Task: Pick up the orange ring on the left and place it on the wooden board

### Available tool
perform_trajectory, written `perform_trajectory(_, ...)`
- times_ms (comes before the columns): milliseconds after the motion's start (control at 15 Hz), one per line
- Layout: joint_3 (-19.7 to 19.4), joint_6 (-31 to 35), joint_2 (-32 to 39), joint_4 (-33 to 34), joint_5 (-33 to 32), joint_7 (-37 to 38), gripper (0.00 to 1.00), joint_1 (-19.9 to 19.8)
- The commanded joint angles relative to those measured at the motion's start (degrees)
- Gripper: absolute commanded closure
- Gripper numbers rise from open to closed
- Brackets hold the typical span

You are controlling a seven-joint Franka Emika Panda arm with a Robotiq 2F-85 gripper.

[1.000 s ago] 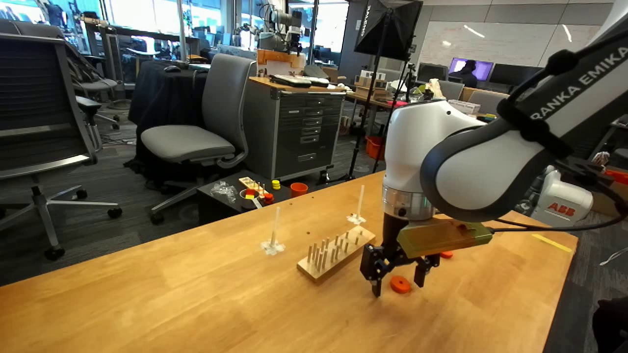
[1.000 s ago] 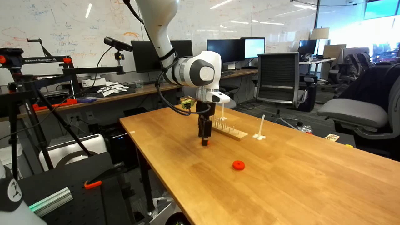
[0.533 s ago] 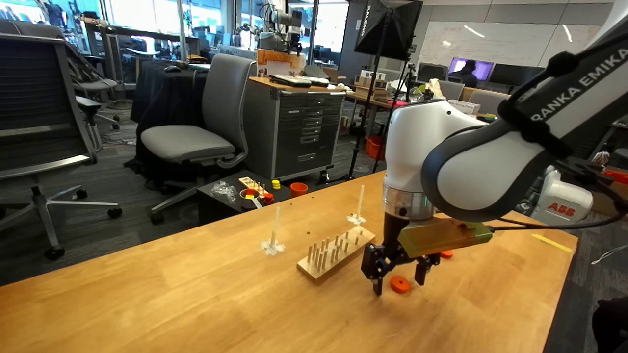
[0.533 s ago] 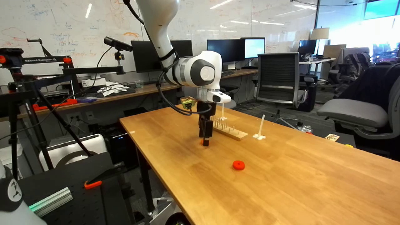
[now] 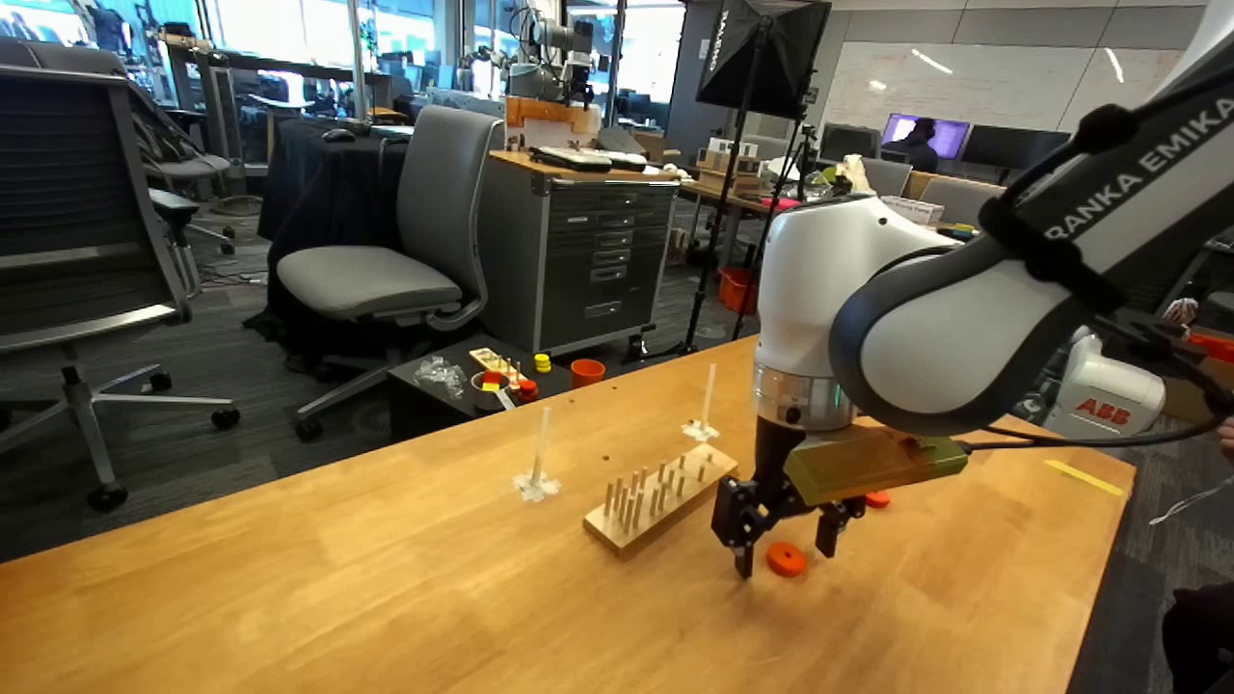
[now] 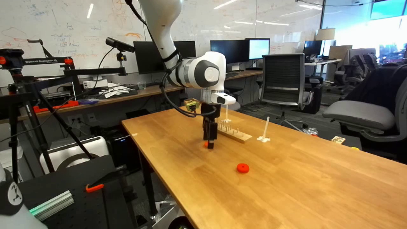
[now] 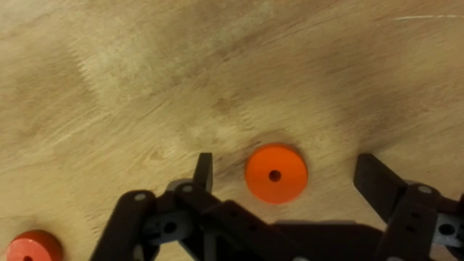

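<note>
Spread wide, the pincer [image 7: 285, 165] is being held low over the table [image 7: 145, 90], its two fingers [image 7: 377, 185] being set astride the orange ring [image 7: 276, 162]. Whether they are touching the wood is not being made clear. Flat on the table, the orange ring is being shown with its small hole facing up; in the wrist view a finger is being seen at nine o'clock from it and another at three o'clock, bare wood being revealed on both sides, so that ring and fingers are standing apart.

At four o'clock from the orange ring, in an exterior view, a redder ring [image 6: 242, 170] is being presented on the same wood, while the orange ring is being partly covered there by a finger. At ten o'clock from it, in an exterior view, the wooden board [image 5: 665, 513] is being seen, rows of thin pegs [image 5: 661, 474] being borne upright on its top. From the board, a pale rod [image 5: 541, 445] is being shown upright at nine o'clock and a second rod [image 5: 710, 397] at one o'clock. Farther out from the orange ring, at ten o'clock, a low dark stand [image 5: 424, 414] is being partly hidden by the table's edge.
</note>
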Motion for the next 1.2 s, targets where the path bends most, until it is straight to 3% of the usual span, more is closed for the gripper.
perform_trajectory(0,-1.11,0.33,-0.51,-0.47,-0.62,-0.44,0.0,0.24)
perform_trajectory(733,-0.97,1.91,0.32,-0.64,0.41,-0.85,0.0,-0.71)
perform_trajectory(800,-0.88,2.05,0.29,-0.75,0.6,-1.04,0.25,-0.92)
perform_trajectory(867,-0.8,2.23,0.28,-0.82,0.82,-1.18,0.26,-1.1)
perform_trajectory(1133,-0.53,3.39,0.11,-1.39,1.77,-1.89,0.57,-2.27)
